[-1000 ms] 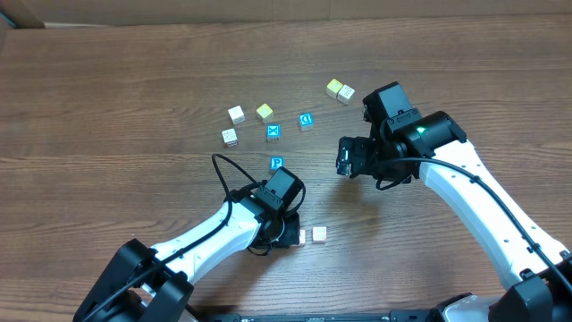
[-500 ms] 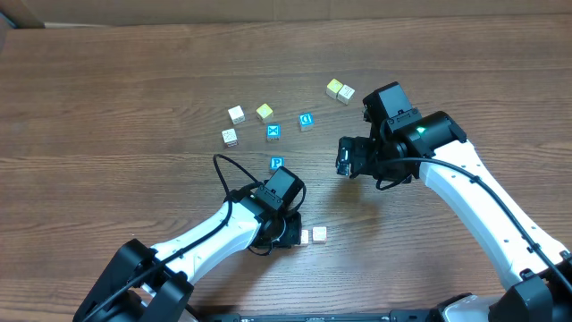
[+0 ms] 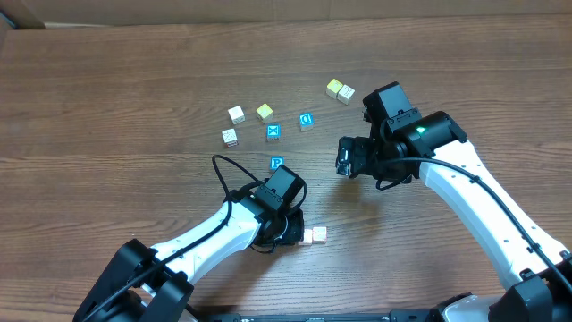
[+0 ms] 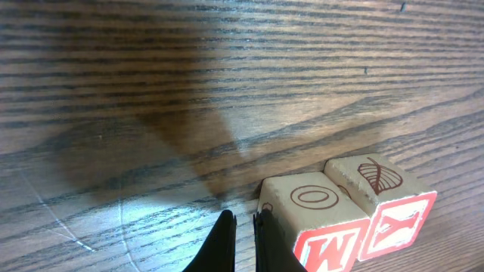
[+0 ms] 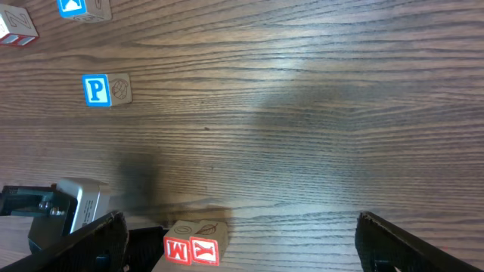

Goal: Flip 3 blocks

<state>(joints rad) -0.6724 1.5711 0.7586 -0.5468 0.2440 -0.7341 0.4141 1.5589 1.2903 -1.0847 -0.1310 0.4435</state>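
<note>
So the left gripper (image 4: 242,234) is down low over the wooden table (image 4: 151,91) with its fingers (image 4: 219,245) pressed together, nothing between them. The two red blocks sit side by side, touching each other, right off to one side of those fingertips. The O-topped red block (image 4: 314,215) is the near one, and one fingertip looks like it's right up against its side. The leaf-topped red block (image 4: 389,200) is on the far side of that.

The right gripper (image 5: 238,227) hangs above the table with its fingers (image 5: 91,238) spread wide and empty. In its wrist view the red pair shows low down between them, closer to one finger. The blue P block (image 3: 277,163) lies apart from both grippers, just past the left wrist, P facing up.
</note>
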